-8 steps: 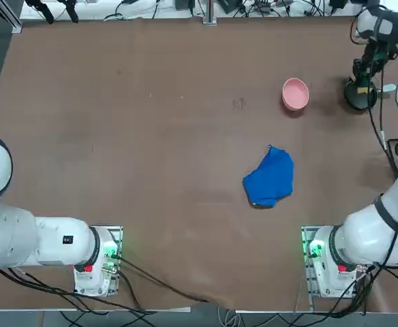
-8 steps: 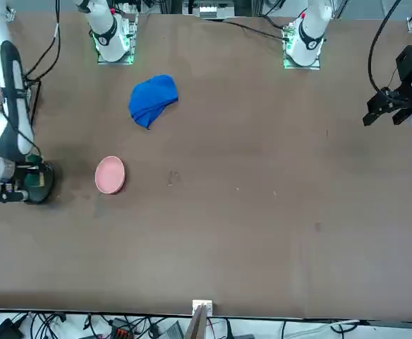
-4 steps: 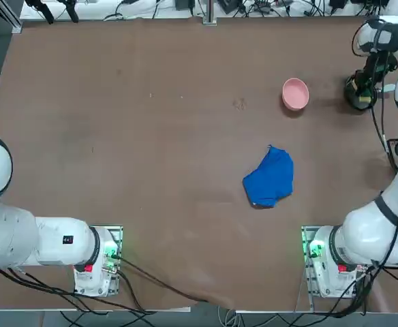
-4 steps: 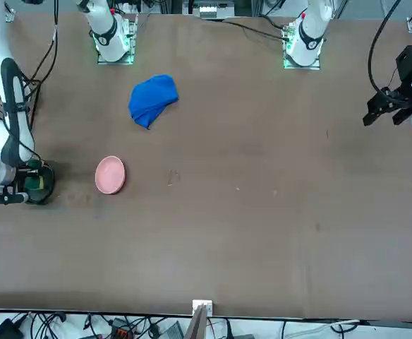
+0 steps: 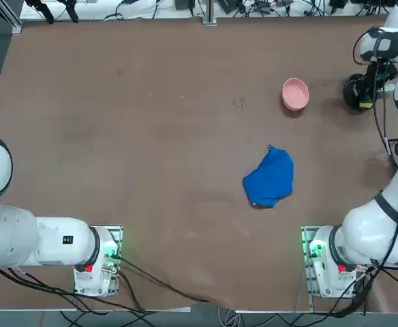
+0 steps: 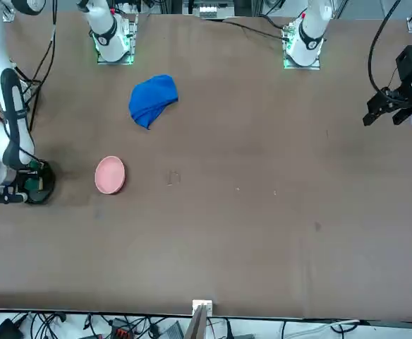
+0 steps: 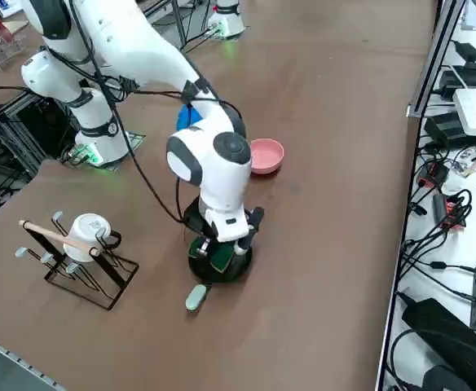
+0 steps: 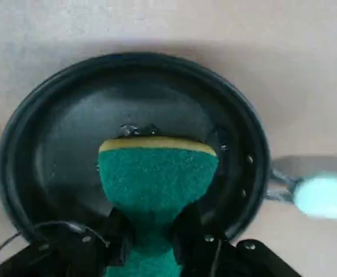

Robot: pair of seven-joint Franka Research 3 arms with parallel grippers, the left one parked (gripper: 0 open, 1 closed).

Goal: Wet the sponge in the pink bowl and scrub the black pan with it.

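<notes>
One sponge (image 8: pixel 157 173), pinched in the right claw (image 8: pixel 152 234), sits within the black pan (image 8: pixel 128 104), droplets beside it, the wrist having shifted only slightly over that pan, so scrubbing seems underway, the pink bowl (image 5: pixel 295 94) standing apart from the pan.

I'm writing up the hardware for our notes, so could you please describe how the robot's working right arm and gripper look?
The right arm has rounded white segments with dark grey bands at the joints and black cables along it. The right gripper has black fingers.
</notes>
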